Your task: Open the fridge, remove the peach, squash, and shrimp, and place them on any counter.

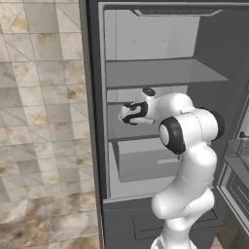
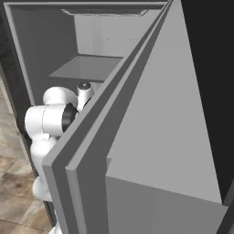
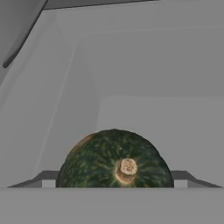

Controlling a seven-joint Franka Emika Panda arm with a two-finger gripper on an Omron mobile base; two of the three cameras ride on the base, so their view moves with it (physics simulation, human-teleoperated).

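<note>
Fridge [image 1: 97,146] open; fingers [image 3: 183,176] apart around squash [image 3: 114,159] (not clamped yet); nothing seen on a counter.

The left base view looks forward and down from behind the arm [image 1: 187,160], facing the open fridge [image 1: 160,73] interior. The right base view faces the same fridge [image 2: 91,68] from the other side, close behind the open door [image 2: 151,137]. The hand view sits inside the compartment, very near the squash [image 3: 114,159]. Both base views share the upper shelf.
</note>
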